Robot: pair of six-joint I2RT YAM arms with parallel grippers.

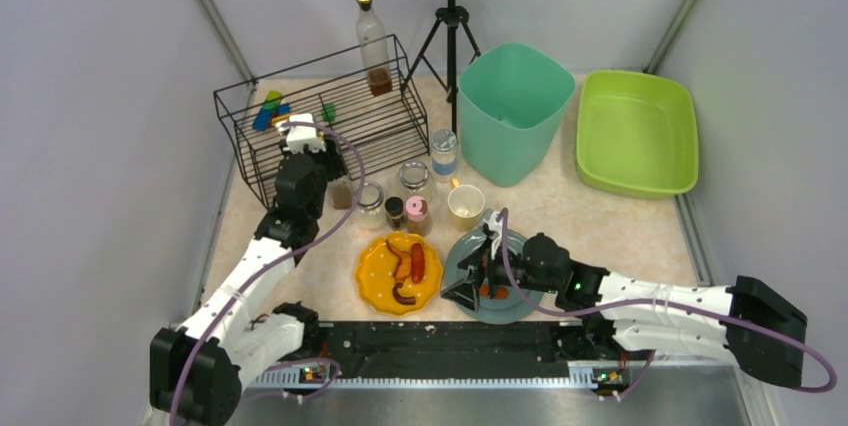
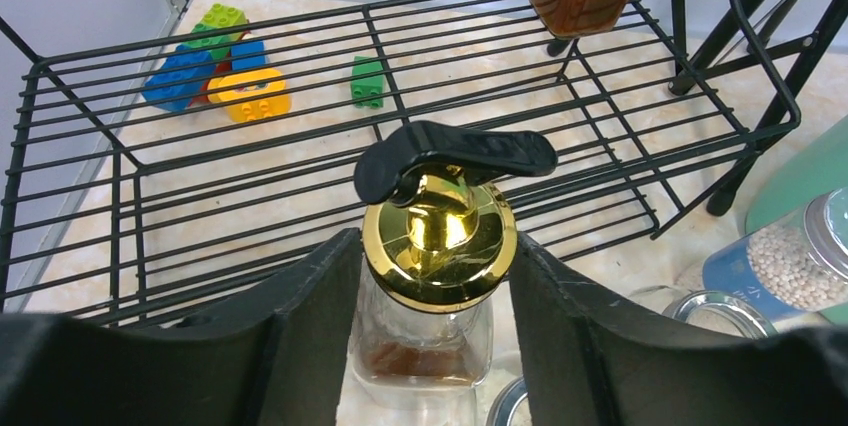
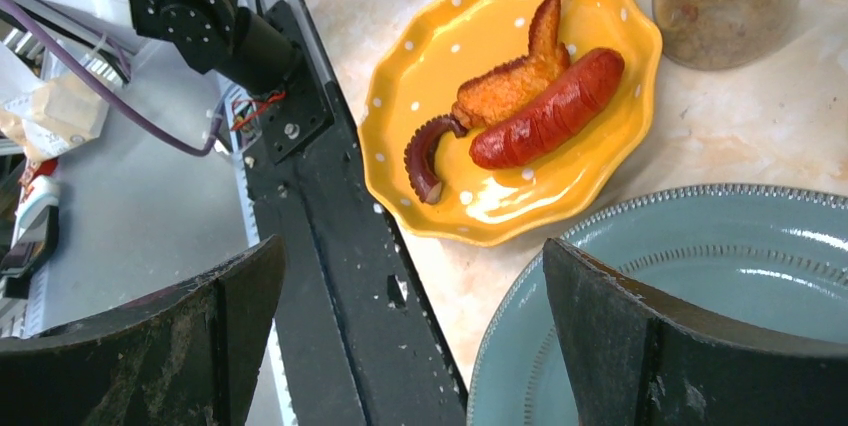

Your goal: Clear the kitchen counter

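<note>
Beige-cream marbled stone, the kitchen counter (image 1: 600, 216) spreads between grey walls, crowded by a black wire rack (image 1: 375, 121), a teal plastic bin (image 1: 510, 136), a lime-green tub (image 1: 640, 184) and glass jars (image 1: 415, 181). At the left wrist, the left gripper (image 2: 436, 246) closes on a glass bottle with a gold cap (image 2: 425, 346) holding brown liquid, just before the rack. At the right wrist, the right gripper (image 3: 415, 256) gapes wide and empty over the rim of a grey-green plate (image 3: 700, 266). Beside it a yellow dotted plate (image 3: 480, 36) carries a sausage (image 3: 548, 106).

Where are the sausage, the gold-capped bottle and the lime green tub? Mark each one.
sausage (image 3: 548, 111), right wrist view, middle of its red skin.
gold-capped bottle (image 2: 440, 236), left wrist view, on the gold cap.
lime green tub (image 1: 636, 136), top view, on its bare floor.
</note>
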